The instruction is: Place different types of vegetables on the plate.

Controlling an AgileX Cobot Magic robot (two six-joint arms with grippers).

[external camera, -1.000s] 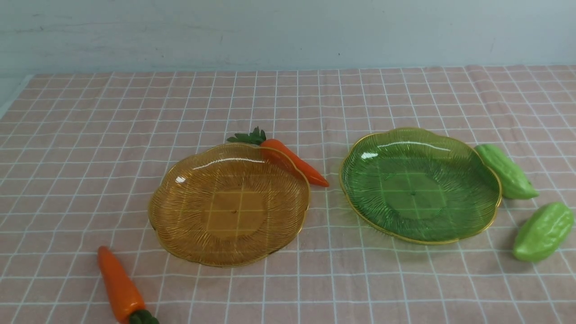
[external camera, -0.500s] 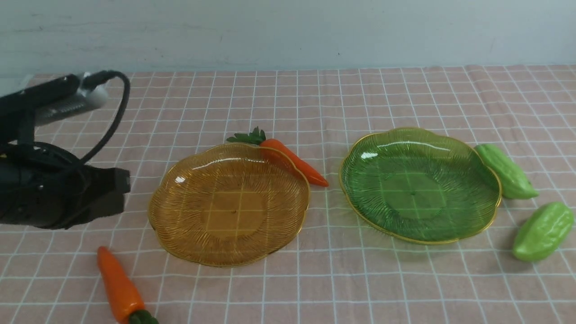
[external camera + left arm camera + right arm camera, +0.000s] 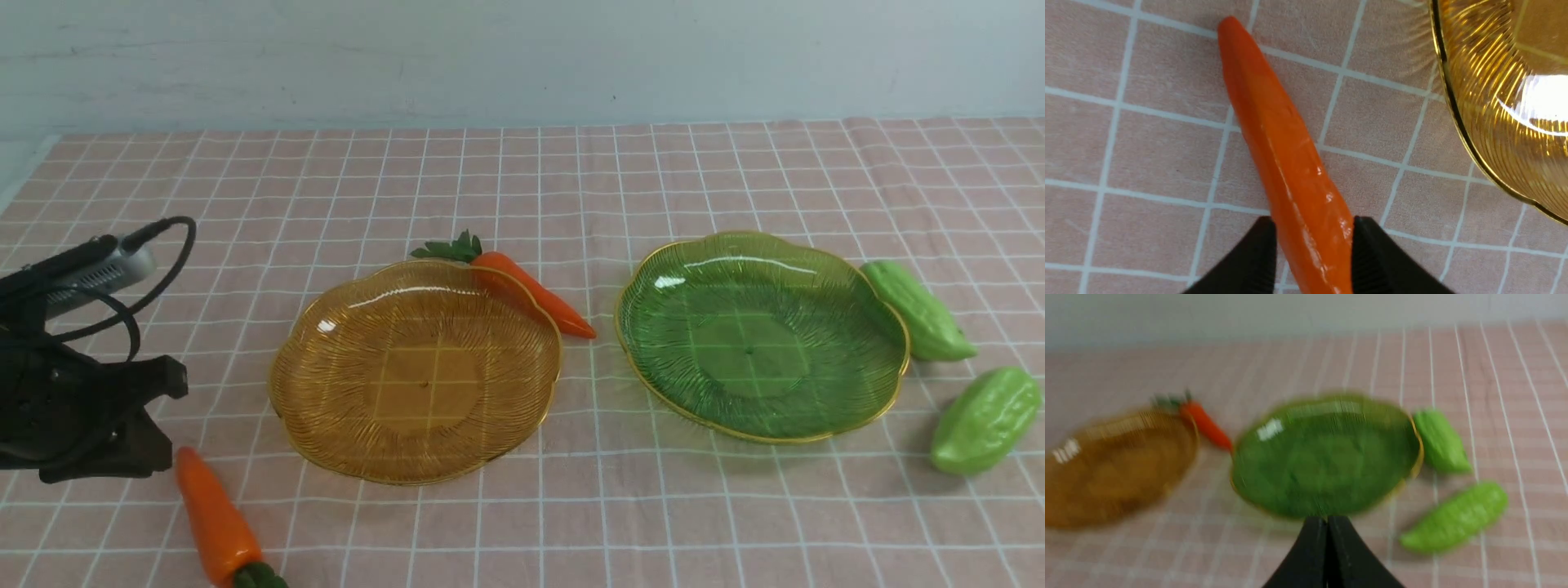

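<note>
The near carrot [image 3: 214, 518] [image 3: 1286, 163] lies flat on the bench at the front left, its pointed end aimed away from the robot and its dark green top at the picture's lower edge. The left gripper [image 3: 173, 423] [image 3: 1312, 245] hangs low over its pointed half, jaws spread with one black finger on each side of the orange body. The wrist view shows both fingers just beside the carrot's flanks, but they do not touch it.

The amber plate [image 3: 416, 371] sits just right of this carrot, apart from it. The far carrot [image 3: 531, 294] lies against that plate's far right rim, leaves to the left and point toward the green plate [image 3: 759, 335].

The far gourd [image 3: 918, 310] rests against the green plate's right rim. The near gourd [image 3: 984, 420] lies closer to the robot, near the plate but apart from it.

The right gripper [image 3: 1327, 522] shows only in its own blurred wrist view, fingers pressed together and holding nothing.

A pink checked cloth [image 3: 571, 180] covers the bench.
</note>
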